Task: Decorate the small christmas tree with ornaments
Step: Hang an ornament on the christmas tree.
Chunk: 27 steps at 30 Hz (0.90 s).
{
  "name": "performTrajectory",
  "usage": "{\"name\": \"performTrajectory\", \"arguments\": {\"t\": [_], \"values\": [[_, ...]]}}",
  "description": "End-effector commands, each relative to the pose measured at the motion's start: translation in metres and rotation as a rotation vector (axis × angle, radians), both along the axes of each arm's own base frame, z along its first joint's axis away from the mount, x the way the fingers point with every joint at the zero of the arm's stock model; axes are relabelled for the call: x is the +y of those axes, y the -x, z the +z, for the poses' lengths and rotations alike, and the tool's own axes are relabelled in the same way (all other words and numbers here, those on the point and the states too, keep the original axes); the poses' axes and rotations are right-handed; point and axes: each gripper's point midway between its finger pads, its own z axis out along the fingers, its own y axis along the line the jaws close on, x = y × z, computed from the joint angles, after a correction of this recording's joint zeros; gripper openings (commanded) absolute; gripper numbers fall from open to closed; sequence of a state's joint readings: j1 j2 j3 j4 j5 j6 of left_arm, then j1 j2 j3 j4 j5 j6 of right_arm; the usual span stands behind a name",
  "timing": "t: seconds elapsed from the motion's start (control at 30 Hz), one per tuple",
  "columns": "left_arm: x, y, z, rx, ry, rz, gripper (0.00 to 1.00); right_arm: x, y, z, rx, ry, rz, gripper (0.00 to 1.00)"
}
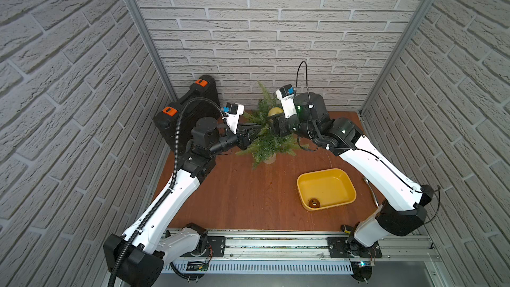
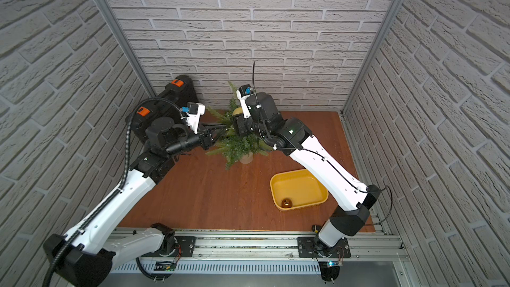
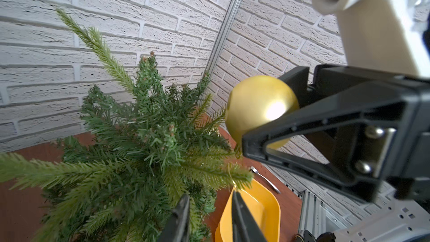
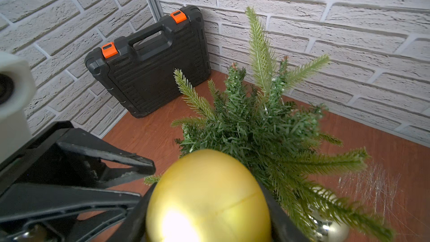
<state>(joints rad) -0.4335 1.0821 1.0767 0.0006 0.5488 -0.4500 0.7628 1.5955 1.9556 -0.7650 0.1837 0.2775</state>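
Black toolcase (image 1: 190, 106) leans far left. Next, the left gripper (image 1: 258, 129), jaws slightly apart and empty, noses into the small christmas tree (image 1: 266, 144), back centre. The right gripper (image 3: 266, 112) clamps a gold bauble (image 1: 276, 111) beside its upper branches; a bronze bauble (image 1: 314, 203) sits in the yellow tray (image 1: 346, 186).

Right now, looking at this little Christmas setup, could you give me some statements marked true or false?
The right gripper holds a gold bauble. True.
The yellow tray is empty. False: one brown bauble lies in it.
The black case stands against the wall. True.
The small christmas tree lies on its side. False: it stands upright in its pot.
The left gripper holds a bauble. False: its jaws are open beside the branches, no bauble between them.
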Motion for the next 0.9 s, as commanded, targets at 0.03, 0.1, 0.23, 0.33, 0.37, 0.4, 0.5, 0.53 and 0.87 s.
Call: {"name": "performTrajectory", "arguments": {"t": [0.03, 0.1, 0.23, 0.33, 0.37, 0.4, 0.5, 0.53, 0.87], "values": [[-0.001, 0.013, 0.015, -0.057, 0.048, -0.035, 0.41, -0.004, 0.005, 0.025, -0.051, -0.086, -0.001, 0.49], [-0.003, 0.015, 0.014, -0.051, 0.053, -0.057, 0.43, -0.002, 0.006, 0.025, -0.047, -0.097, 0.006, 0.48], [-0.008, 0.014, 0.012, -0.035, 0.062, -0.082, 0.45, 0.0, 0.006, 0.023, -0.039, -0.104, 0.013, 0.48], [-0.012, 0.01, 0.009, -0.019, 0.057, -0.089, 0.43, 0.001, 0.006, 0.022, -0.035, -0.104, 0.012, 0.48], [-0.013, 0.009, 0.008, -0.013, 0.055, -0.09, 0.41, 0.001, 0.006, 0.022, -0.037, -0.105, 0.011, 0.48], [-0.013, 0.007, 0.007, -0.01, 0.052, -0.091, 0.38, 0.001, 0.006, 0.022, -0.036, -0.105, 0.012, 0.48], [-0.014, 0.004, 0.005, -0.002, 0.05, -0.088, 0.25, 0.002, 0.005, 0.022, -0.035, -0.105, 0.013, 0.48], [-0.014, 0.003, 0.005, -0.002, 0.051, -0.081, 0.22, 0.002, 0.005, 0.022, -0.034, -0.104, 0.014, 0.48], [-0.015, 0.003, 0.02, -0.031, 0.102, -0.098, 0.0, 0.002, 0.007, 0.019, -0.023, -0.106, 0.018, 0.48]]}}
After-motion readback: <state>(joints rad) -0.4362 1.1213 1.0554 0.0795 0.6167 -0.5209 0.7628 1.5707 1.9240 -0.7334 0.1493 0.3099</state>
